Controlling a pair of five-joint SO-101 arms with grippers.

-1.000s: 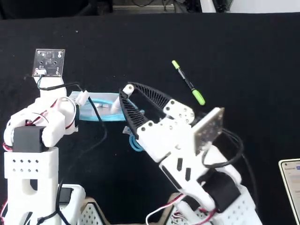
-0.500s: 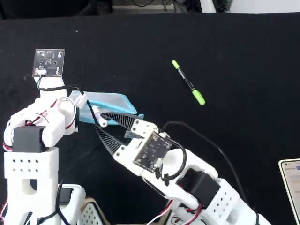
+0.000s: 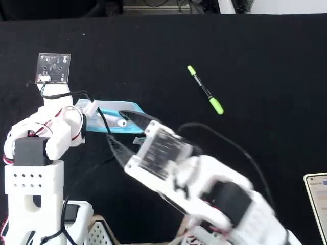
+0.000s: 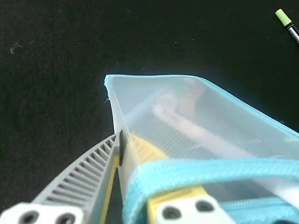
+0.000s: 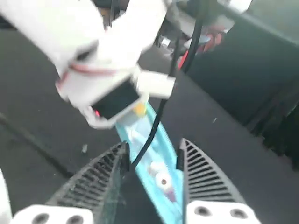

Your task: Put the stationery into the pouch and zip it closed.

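A: Progress?
B: One white pen (image 4: 201, 133) inside the pouch (image 3: 130, 108), green pen (image 3: 205, 90) well apart on the bench (image 3: 255, 61), zip looks open. The left gripper (image 4: 125, 149) fingers pinch the pouch; the right gripper (image 5: 153, 145) gapes empty astride it.

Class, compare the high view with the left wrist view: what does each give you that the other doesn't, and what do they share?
High view: the right gripper, open, at the near edge of the pouch, and a white device at the table's edge. Left wrist view: the left gripper clamping the pouch's edge, seen close up. Shared: the pouch, a white stick inside it, and the green pen lying outside.
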